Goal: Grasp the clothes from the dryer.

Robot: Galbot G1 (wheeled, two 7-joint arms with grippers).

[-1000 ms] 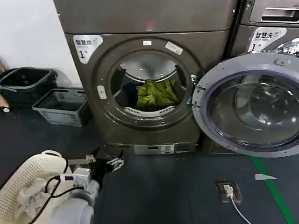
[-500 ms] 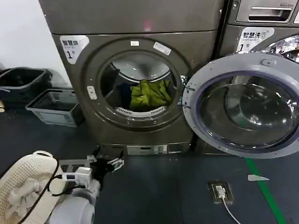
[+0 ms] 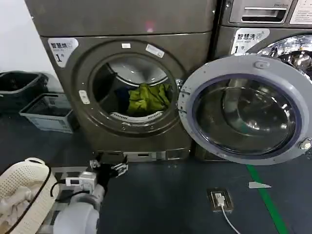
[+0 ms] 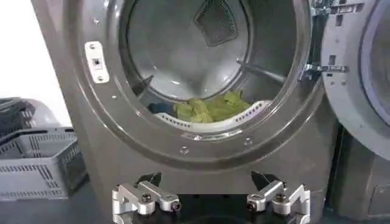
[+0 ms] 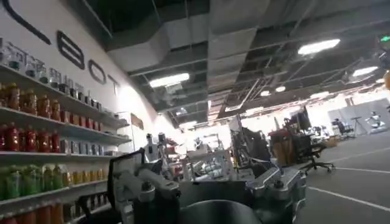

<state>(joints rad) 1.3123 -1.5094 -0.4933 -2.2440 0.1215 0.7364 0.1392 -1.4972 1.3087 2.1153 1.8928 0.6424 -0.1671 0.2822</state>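
Head view: left gripper, jaws spread and empty, hovers low before the dryer; clothes lie half hidden in the drum.

Even, soft indoor light falls on the dryer, whose bronze front carries a faint pink reflection near its top. The open glass door mirrors the room in pale streaks. The drum interior is brighter at its back wall and shaded at the sides, yet the clothes stand out vividly. The floor is dark. In the right wrist view, ceiling lamps glare white and the far room is hazy.
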